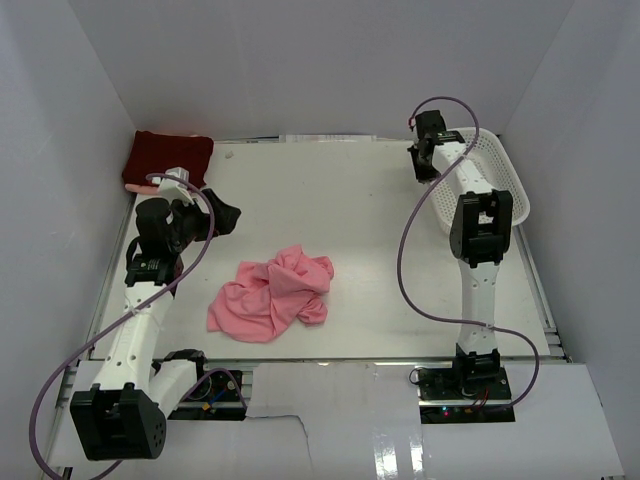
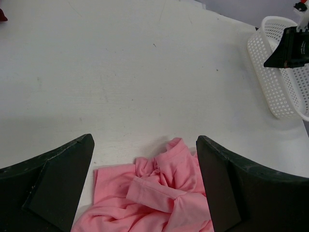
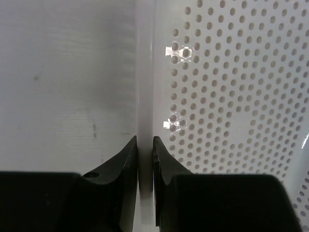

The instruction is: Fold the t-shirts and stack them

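A crumpled salmon pink t-shirt (image 1: pixel 272 294) lies at the front of the white table, left of the middle. It also shows in the left wrist view (image 2: pixel 154 198), between and beyond my wide-open left fingers. A dark maroon t-shirt (image 1: pixel 167 158), folded into a rectangle, lies at the far left corner. My left gripper (image 1: pixel 228 217) is open and empty, above the table left of and behind the pink shirt. My right gripper (image 1: pixel 425 158) is at the far right, shut on the rim of the white mesh basket (image 3: pixel 145 72), one finger on each side of the rim.
The white perforated basket (image 1: pixel 490 178) stands at the far right, and shows in the left wrist view (image 2: pixel 280 77). White walls enclose the table on the left, back and right. The arm bases and cables sit at the near edge.
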